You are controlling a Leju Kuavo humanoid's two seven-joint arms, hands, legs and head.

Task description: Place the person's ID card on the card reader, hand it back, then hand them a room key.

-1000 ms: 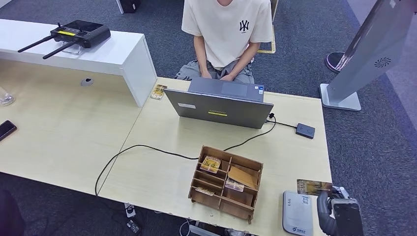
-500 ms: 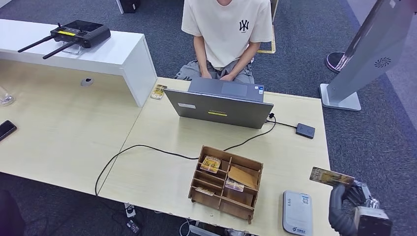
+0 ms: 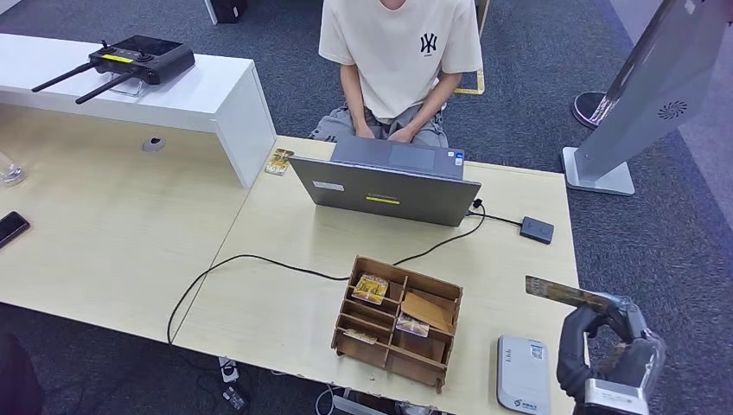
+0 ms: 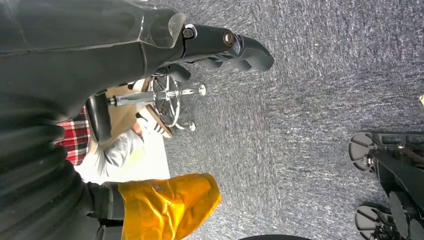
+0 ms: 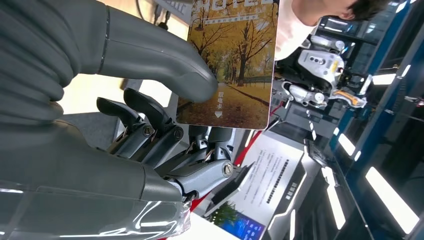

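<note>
Pinching the card (image 3: 566,293) by one short end, the right robot hand (image 3: 605,333) has its thumb (image 5: 150,55) pressed flat on the printed face and darker fingers (image 5: 150,125) behind; the card juts out edge-on, held in the air above the near right corner of the worktop (image 3: 285,303), over and just beyond the card reader (image 3: 522,374).

Handling, as a judgement: the card looks thin, stiff, light and glossy. A smooth face gives little friction, so it may slip or twist in a narrow pinch. Hold it by one end or along the edges, leaving most of the length free for the person to take.

Legible markings: the card face shows an avenue of yellow autumn trees, large letters across one end partly cut off by the frame, and small Chinese characters above an arrow near the thumb. The card reader carries a small blue logo, too small to read.

The left robot hand (image 4: 220,45) hangs over grey carpet, fingers loosely extended, holding nothing.

A wooden organiser (image 3: 398,322) with compartments, several holding cards, stands beside the reader. Beyond it stands an open laptop (image 3: 385,186). The person (image 3: 398,60) seated opposite wears a shirt with an "NY" logo.
</note>
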